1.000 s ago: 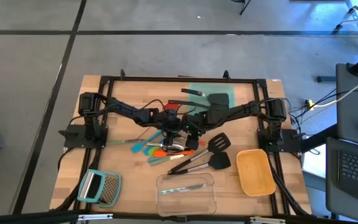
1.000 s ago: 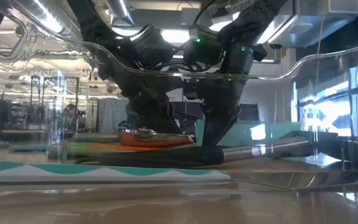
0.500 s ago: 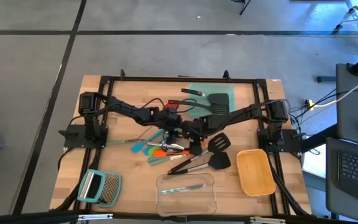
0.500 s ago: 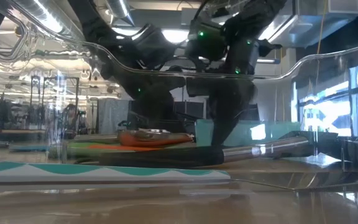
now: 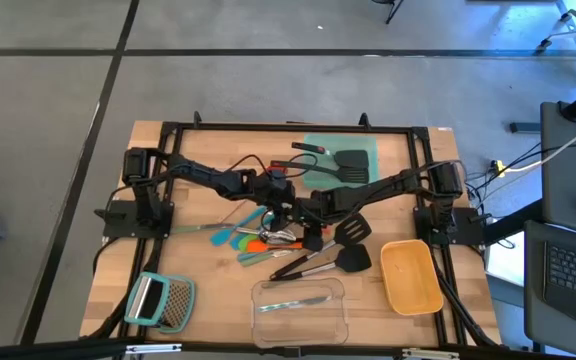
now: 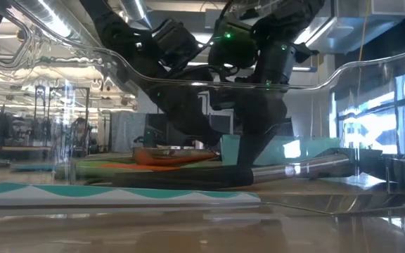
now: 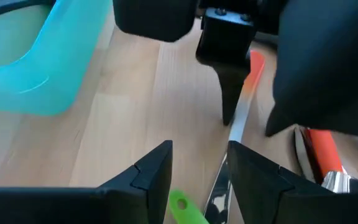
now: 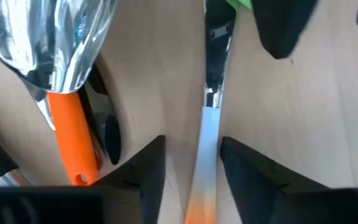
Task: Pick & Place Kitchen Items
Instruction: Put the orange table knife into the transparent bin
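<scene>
Right pincer (image 5: 306, 222) first: sits low at the centre of the table (image 5: 208, 290), fingers (image 8: 148, 168) apart, straddling a slim silver tool (image 8: 209, 134) with an orange end. Meets the left pincer (image 5: 280, 208) almost nose to nose; likewise spread, astride what looks like the same tool. Belongs to the pile of utensils (image 5: 263, 240) at centre, with two black spatulas (image 5: 351, 258) just beside it toward 4 o'clock.

Risks, as a judgement:
- Could knock fingers together, being so close over one thin handle.
- Might pinch a neighbouring handle as well, given how tightly the pile lies.
- Could let the flat, smooth tool slide out or swing once lifted.

Containers:
- Clear box (image 5: 258, 300) at 6 o'clock: holds one slim utensil (image 5: 298, 302).
- Yellow bin (image 5: 408, 275) at 4 o'clock: appears to hold nothing.
- Teal tray (image 5: 371, 148) at 12 to 1 o'clock: carries a black turner (image 5: 348, 160) and a red-handled tool (image 5: 308, 148).
</scene>
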Robot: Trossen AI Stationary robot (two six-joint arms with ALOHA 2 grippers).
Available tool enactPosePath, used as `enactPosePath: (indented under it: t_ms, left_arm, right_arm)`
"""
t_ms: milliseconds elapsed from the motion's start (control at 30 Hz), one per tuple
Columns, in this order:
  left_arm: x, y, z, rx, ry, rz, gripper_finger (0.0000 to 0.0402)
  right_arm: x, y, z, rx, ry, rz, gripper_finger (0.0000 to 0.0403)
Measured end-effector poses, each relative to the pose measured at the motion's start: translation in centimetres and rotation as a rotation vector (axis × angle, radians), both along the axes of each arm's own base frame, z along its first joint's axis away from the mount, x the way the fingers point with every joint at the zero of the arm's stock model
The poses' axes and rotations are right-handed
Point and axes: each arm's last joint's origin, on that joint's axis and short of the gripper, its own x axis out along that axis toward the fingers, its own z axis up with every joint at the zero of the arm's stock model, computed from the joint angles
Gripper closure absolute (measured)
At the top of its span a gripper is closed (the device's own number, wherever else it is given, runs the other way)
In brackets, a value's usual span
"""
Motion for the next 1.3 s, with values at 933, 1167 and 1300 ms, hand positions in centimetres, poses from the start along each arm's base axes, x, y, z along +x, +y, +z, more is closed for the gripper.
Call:
enactPosePath:
  t_ms: [933,1167,1300]
  left_arm:
    - [-0.2,-0.1,0.1,0.005,0.008,-0.097,0.0253]
    - [-0.4,-1.0,-0.3,0.147,0.049,-0.221,0.0253]
    - [-0.5,-1.3,-0.4,0.277,0.086,-0.221,0.0253]
  right_arm:
    - [-0.5,-3.3,-0.4,0.191,0.014,-0.263,0.036]
    - [-0.6,-4.6,-0.5,0.305,0.019,-0.262,0.0361]
    - [-0.7,-5.5,-0.6,0.37,0.018,-0.272,0.0361]
